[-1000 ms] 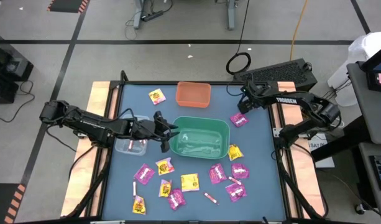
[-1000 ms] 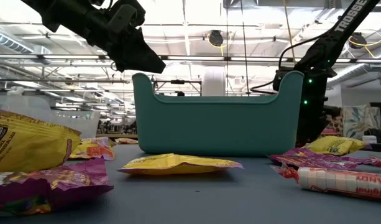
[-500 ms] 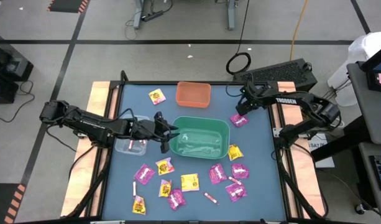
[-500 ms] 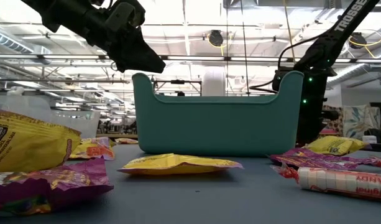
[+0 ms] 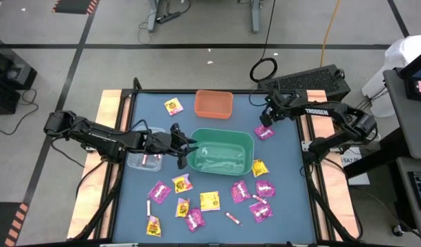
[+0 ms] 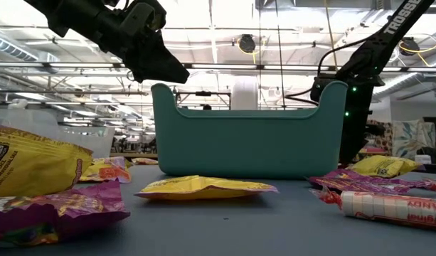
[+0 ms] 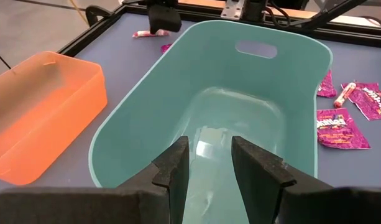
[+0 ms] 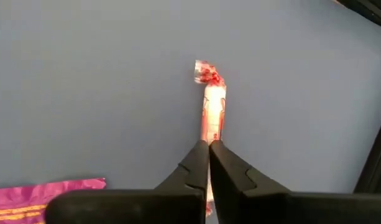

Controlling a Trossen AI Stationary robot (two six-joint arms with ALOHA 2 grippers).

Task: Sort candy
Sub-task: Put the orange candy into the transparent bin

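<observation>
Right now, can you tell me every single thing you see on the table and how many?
green bin: one, teal-green, middle of the table
orange bin: one, orange, just beyond the green bin
clear bin: one, see-through, left of the green bin, one stick inside
magenta packets: about six, pink-purple, mostly on the near side
yellow packets: about six, yellow with red print, scattered
candy sticks: a few, pink-white, among the packets
table: one, blue-grey
left end effector: one, dark, open and empty, at the green bin's left rim
right end effector: one, dark, far right, shut and empty above a stick
</observation>
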